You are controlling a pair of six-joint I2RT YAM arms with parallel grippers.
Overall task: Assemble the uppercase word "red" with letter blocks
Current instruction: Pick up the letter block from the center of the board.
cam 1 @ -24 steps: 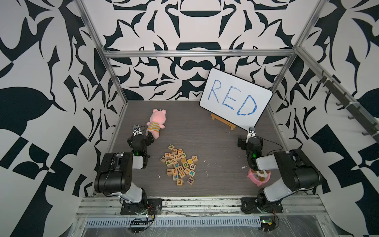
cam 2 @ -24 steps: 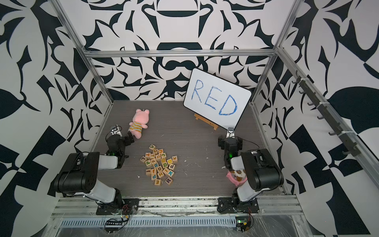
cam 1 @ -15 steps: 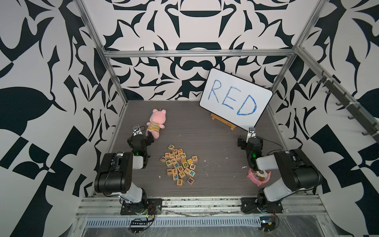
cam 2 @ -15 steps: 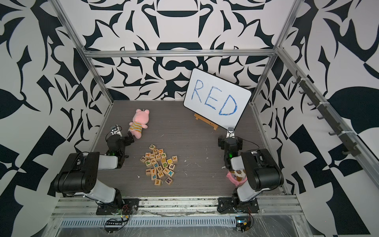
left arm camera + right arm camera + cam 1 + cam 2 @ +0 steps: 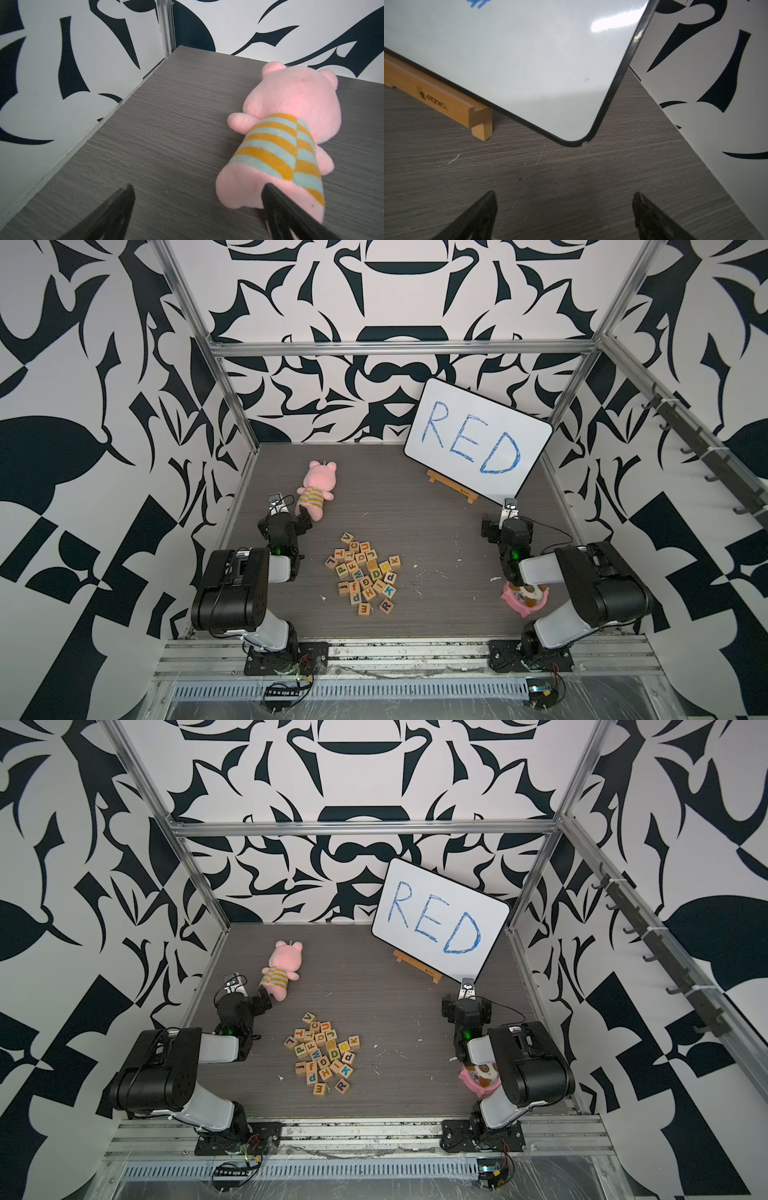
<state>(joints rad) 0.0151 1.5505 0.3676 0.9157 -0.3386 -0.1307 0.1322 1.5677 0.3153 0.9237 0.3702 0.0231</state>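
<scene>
Nothing has moved — left gripper [image 5: 198, 187] and right gripper [image 5: 564, 193] both gape empty, one pile of letter blocks [image 5: 365, 572] between.

The left arm [image 5: 232, 593] sits folded up low, with its big elbow bent back over its base and its forearm stretched forward. The right arm [image 5: 598, 589] is folded the same way on the other side — the two look like twins in a mirror. The left wrist [image 5: 279, 533] and the right wrist [image 5: 513, 535] each show a small green light [image 5: 275, 549]. The left gripper [image 5: 197, 187] has its two black fingers [image 5: 112, 209] spread wide apart — it holds nothing. The right gripper [image 5: 564, 194] is spread just as wide, and it is empty too.
</scene>
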